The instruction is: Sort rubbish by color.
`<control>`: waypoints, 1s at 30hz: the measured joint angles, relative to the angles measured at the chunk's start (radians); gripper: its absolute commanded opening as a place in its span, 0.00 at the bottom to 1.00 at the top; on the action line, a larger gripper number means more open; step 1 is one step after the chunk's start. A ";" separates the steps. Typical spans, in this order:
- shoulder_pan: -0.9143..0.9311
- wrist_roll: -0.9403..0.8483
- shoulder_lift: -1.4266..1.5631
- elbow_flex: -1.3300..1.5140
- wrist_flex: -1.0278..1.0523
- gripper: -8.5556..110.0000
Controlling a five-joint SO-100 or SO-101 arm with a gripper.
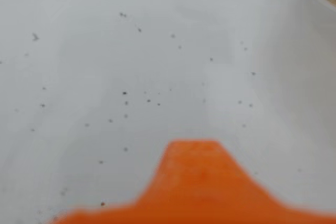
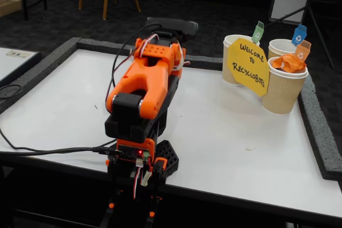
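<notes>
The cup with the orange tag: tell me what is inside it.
In the fixed view, an orange paper wad sits at the top of the cup with the orange tag, poking above the rim. Anything beneath the wad is hidden by the cup wall.

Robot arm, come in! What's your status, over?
End effector over bare white table, jaw state unclear. Orange crumpled paper wad sits in beige ribbed paper cup. Green, blue wads unseen. Nothing blocking.

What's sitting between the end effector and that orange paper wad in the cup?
Nothing visible on the white table between them. The orange wad already sits in the front cup, beside the yellow sign. The arm is folded; its end effector is partly hidden in the fixed view.
</notes>
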 measured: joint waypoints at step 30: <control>0.011 0.000 0.060 0.021 0.298 0.07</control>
